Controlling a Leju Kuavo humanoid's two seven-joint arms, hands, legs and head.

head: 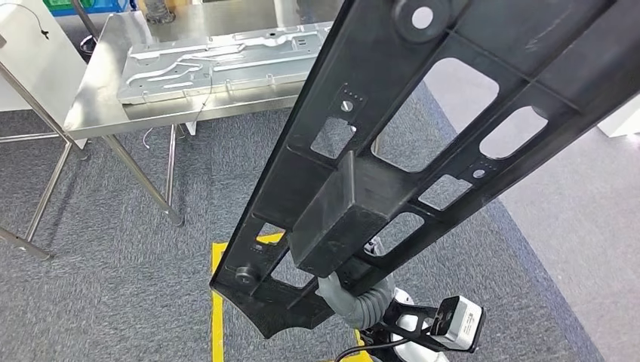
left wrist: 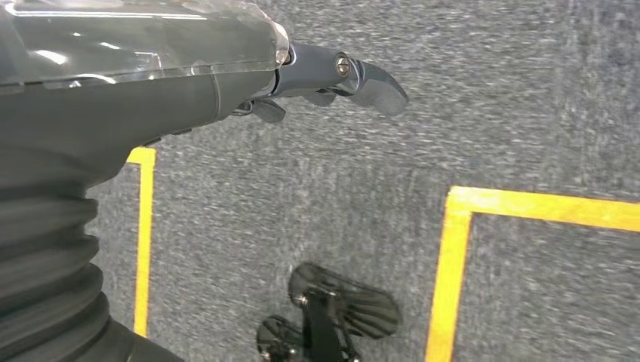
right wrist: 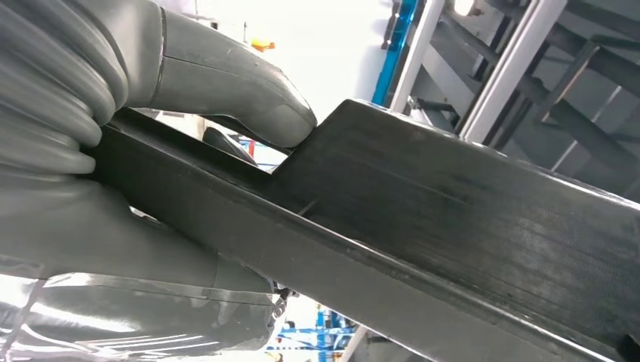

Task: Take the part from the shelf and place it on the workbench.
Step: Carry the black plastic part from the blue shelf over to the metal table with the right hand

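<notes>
Part [head: 423,143] in my right hand [right wrist: 151,151], thumb on top, slanting up and away over carpet. Workbench [head: 98,113] well ahead-left of hand; metal panel [head: 219,64] on it. My left hand [left wrist: 332,79] hangs above floor tape [left wrist: 453,256].

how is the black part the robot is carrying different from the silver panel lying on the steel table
The black part is dark and matte; the silver panel is pale, shiny metal. The black part is held tilted in the air by the right hand; the silver panel lies flat on the steel table. Both are long, flat pieces.
</notes>
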